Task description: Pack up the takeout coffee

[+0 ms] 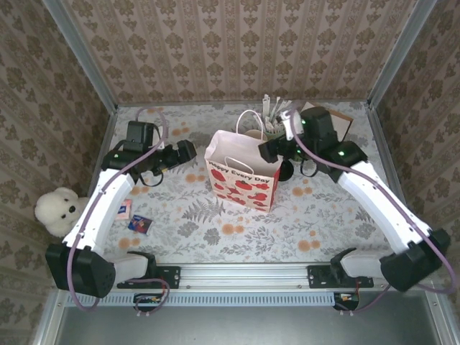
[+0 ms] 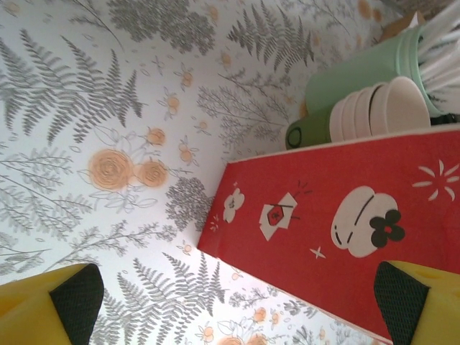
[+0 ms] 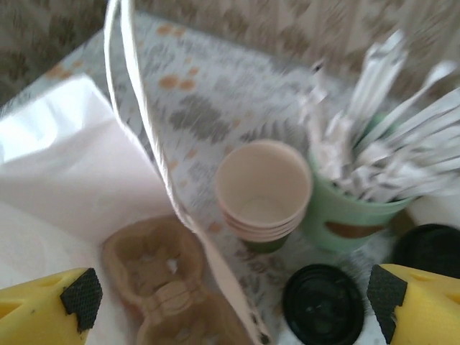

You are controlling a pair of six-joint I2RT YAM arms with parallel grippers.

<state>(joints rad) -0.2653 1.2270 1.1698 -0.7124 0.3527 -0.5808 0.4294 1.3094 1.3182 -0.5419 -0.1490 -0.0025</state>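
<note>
Right gripper (image 3: 233,298): wide open, empty.
Left gripper (image 2: 237,295): wide open, empty.
Green paper cup (image 3: 264,188): near the table (image 3: 208,90) far edge; best pinched at the rim, bag handle (image 3: 159,169) avoided.

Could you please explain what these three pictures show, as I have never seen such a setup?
Two robot arms are bolted at the near edge of a table, each ending in a two-finger claw. One picture looks down from above and behind; the other two come from a camera on each wrist, so the yellow fingers at the bottom are the claw's own. On the table are a gift bag, nested green paper coffee cups, a green cup of wrapped sticks and black lids. A cardboard cup carrier lies inside the bag. The left claw and right claw are open, holding nothing.
</note>
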